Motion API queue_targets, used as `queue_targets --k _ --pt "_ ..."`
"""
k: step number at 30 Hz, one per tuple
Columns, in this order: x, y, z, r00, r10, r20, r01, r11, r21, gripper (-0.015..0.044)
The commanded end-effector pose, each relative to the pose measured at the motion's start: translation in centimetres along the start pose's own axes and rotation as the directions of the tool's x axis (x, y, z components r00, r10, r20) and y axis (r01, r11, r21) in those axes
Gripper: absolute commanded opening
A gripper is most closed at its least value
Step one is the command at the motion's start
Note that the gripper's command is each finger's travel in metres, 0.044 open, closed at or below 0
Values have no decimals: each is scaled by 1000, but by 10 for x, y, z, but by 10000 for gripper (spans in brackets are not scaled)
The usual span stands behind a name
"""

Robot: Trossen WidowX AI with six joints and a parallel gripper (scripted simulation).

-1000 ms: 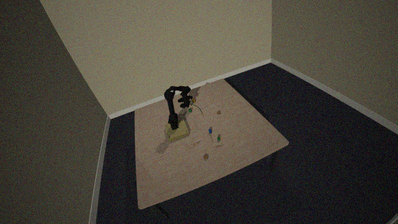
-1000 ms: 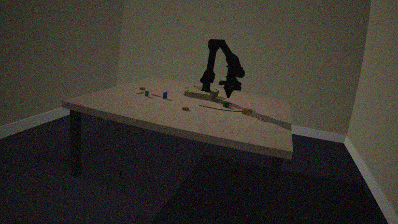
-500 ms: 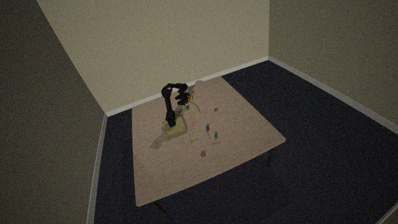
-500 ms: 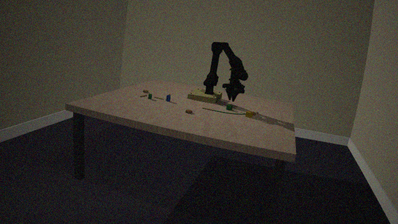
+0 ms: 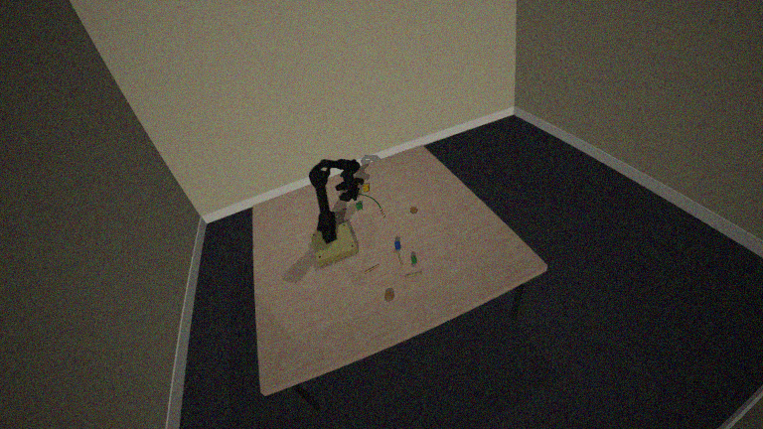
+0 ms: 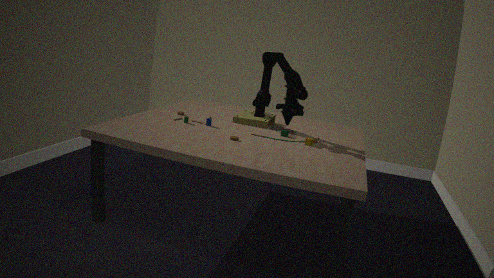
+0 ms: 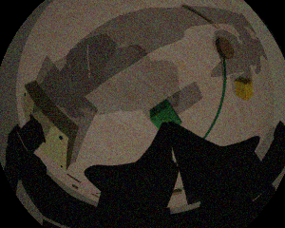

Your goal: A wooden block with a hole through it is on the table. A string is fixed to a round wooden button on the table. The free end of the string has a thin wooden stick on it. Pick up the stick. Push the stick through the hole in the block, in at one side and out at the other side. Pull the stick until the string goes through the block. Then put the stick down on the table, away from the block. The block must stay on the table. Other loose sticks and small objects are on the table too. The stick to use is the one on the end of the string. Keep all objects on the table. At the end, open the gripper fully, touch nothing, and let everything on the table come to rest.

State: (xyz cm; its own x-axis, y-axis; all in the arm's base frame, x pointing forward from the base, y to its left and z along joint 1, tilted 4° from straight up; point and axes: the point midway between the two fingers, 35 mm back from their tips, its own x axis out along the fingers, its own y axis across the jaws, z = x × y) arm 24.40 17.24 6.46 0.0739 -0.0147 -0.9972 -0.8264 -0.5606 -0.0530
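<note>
My gripper (image 5: 350,198) (image 6: 287,124) (image 7: 167,125) is shut and empty, pointing down above the table near the green block (image 5: 359,206) (image 6: 284,132) (image 7: 165,114). I cannot make out a hole in that block. The green string (image 5: 372,198) (image 6: 283,139) (image 7: 224,90) curves over the table past the block. In the wrist view it runs from the round brown button (image 7: 225,47) to behind my fingers. The thin stick (image 5: 382,214) (image 6: 256,135) at its free end lies on the table, hidden by the fingers in the wrist view.
A yellow object (image 5: 366,187) (image 6: 309,141) (image 7: 244,88) stands near the button. A loose stick (image 7: 199,15) lies beyond it. A brown disc (image 5: 413,210) (image 6: 234,138), blue piece (image 5: 397,244) (image 6: 208,121), green cylinder (image 5: 413,258) (image 6: 186,119), another disc (image 5: 388,294) and several sticks lie farther off.
</note>
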Motion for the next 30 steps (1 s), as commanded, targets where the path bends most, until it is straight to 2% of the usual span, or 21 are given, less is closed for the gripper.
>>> queue_targets --k 1,7,8,11,13,17,21,24,30 --pt "0 0 0 1000 0 0 0 1000 0 0" --pt "0 0 0 1000 0 0 0 1000 0 0" --pt "0 0 -1 1000 0 0 0 1000 18 26" --pt "0 -4 -9 1000 0 -1 0 962 272 105" --pt "-1 -6 -17 1000 0 -1 1 879 477 157" --pt "-1 -11 -33 1000 0 -3 3 588 809 262" --pt "-1 -15 -49 1000 0 -5 5 183 983 367" --pt "-2 -17 -62 1000 -1 -6 6 -147 989 440" --pt "-2 -19 -79 1000 0 -8 7 -475 880 440"
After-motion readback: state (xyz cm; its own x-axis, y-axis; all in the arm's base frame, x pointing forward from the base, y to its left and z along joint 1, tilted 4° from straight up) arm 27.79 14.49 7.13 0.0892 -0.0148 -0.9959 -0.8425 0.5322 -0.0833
